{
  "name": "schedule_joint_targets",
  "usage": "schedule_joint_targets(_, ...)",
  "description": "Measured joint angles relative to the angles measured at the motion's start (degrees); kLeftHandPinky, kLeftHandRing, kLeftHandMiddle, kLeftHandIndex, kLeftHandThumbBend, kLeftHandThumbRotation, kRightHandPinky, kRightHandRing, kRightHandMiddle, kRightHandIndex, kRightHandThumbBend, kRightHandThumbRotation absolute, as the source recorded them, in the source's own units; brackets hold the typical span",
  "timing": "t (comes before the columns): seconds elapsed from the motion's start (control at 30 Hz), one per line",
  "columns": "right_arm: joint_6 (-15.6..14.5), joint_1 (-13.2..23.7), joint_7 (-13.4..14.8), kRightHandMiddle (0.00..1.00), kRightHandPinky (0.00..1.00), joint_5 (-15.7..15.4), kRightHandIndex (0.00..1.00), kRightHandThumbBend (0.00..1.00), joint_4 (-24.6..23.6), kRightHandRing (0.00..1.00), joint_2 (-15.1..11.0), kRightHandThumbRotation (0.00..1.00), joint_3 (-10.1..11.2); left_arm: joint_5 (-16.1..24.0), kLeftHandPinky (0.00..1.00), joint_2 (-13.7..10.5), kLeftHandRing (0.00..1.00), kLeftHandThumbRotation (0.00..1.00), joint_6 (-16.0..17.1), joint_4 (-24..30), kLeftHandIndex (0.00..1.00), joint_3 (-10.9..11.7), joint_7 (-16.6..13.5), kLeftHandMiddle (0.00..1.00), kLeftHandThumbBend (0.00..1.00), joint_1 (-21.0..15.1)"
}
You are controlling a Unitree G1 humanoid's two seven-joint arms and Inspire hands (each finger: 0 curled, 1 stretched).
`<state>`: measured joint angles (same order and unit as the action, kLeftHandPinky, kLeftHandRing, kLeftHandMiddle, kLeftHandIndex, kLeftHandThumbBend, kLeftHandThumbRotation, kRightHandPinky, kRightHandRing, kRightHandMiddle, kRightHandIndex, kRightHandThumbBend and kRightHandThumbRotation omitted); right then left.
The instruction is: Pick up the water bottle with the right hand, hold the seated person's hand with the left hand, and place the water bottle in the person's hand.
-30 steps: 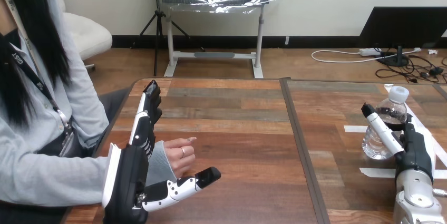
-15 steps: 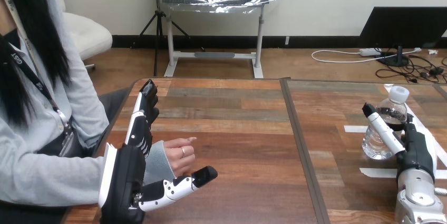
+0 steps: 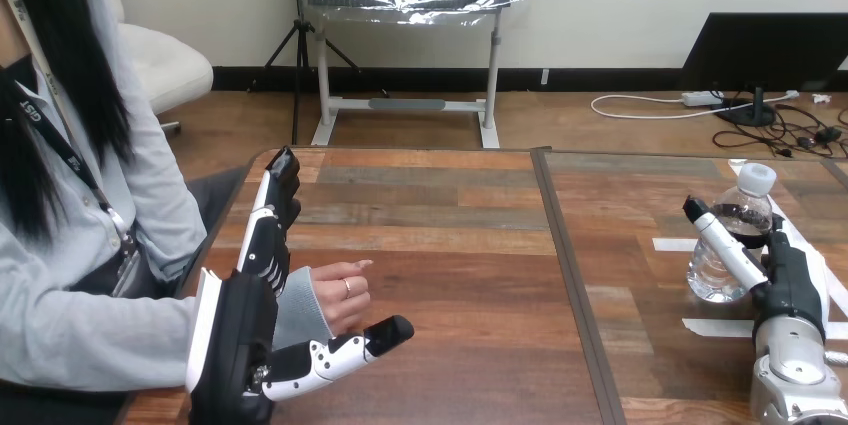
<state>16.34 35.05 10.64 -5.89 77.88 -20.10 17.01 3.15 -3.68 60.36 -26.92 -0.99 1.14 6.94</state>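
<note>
The left hand (image 3: pixel 235 330) covers part of the person's sleeved wrist (image 3: pixel 300 310).

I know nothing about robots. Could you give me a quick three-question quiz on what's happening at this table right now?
1. True or false: the bottle stands upright on the table.
2. Which robot hand is at the bottle? A) left hand B) right hand
3. What lies right beside the left hand?
Key: 1 true; 2 B; 3 the person's hand.
</note>
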Motion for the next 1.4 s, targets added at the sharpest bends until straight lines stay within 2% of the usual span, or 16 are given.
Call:
schedule_joint_targets(0.33, -0.86, 0.29, 0.21, 1.0, 0.96, -0.39, 1.0, 1.0, 0.01, 0.99, -0.5, 0.57, -0.39, -0.68, 0.99, -0.22, 0.99, 0.27, 0.62, 0.0, 0.98, 0.05, 0.78, 0.98, 1.0, 0.16)
schedule_joint_targets(0.47, -1.05, 0.41, 0.28, 1.0, 0.85, -0.54, 1.0, 1.0, 0.01, 0.95, -0.69, 0.55, -0.44, -1.02, 0.99, -0.48, 0.99, 0.26, 1.01, 0.0, 0.98, 0.02, 1.36, 0.98, 1.0, 0.39)
schedule_joint_targets(0.63, -1.3, 0.43, 0.2, 1.0, 0.79, -0.68, 1.0, 1.0, 0.02, 0.93, -0.66, 0.54, -0.52, -1.63, 1.0, -0.58, 1.0, 0.26, 1.12, 0.06, 0.98, 0.02, 1.94, 0.98, 1.0, 0.74)
schedule_joint_targets(1.4, -2.07, 1.38, 0.57, 0.99, 0.86, -1.55, 1.0, 1.0, 0.1, 0.97, -0.53, 0.5, -1.34, -3.13, 1.0, -0.83, 0.99, 0.25, 1.95, 0.36, 0.96, 0.15, 3.31, 0.97, 1.0, 2.24)
